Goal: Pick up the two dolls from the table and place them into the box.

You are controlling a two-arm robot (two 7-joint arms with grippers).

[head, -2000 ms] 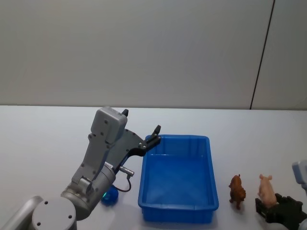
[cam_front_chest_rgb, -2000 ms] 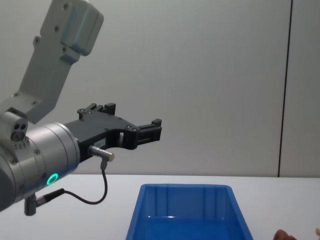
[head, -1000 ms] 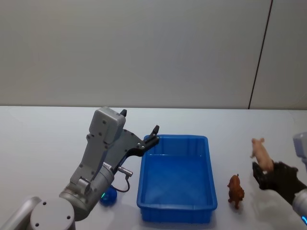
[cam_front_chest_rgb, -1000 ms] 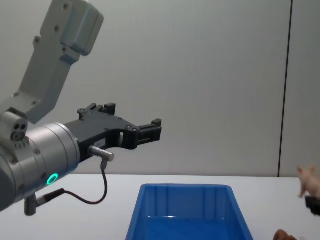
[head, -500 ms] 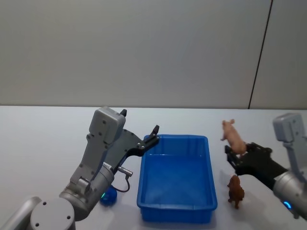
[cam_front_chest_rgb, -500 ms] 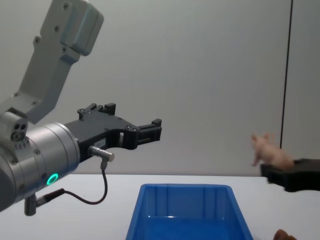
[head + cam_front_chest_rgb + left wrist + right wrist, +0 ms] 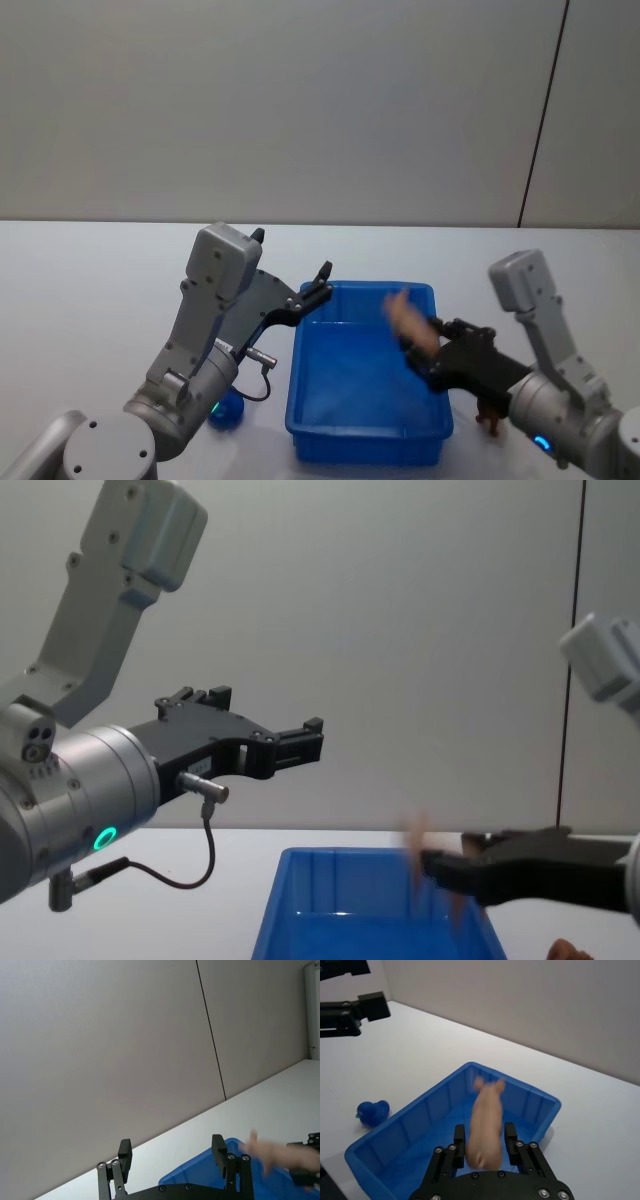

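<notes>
The peach-pink doll (image 7: 487, 1120) is dropping from between the opening fingers of my right gripper (image 7: 484, 1132), in the air over the right side of the blue box (image 7: 516, 1084). In the head view this doll (image 7: 408, 320) is above the box (image 7: 365, 288), with the right gripper (image 7: 425, 352) to the right of it. The reddish-brown doll (image 7: 487, 413) stands on the table (image 7: 90, 300) right of the box, mostly hidden behind my right arm. My left gripper (image 7: 294, 254) hovers open and empty above the box's left rear corner.
A small blue toy duck (image 7: 228, 408) lies on the table left of the box, under my left arm; the right wrist view shows the duck (image 7: 370, 1111) too. A plain wall stands behind the table.
My right gripper lifted the peach-pink doll off the table and carried it left, from beside the brown doll to above the box. The left arm has not moved.
</notes>
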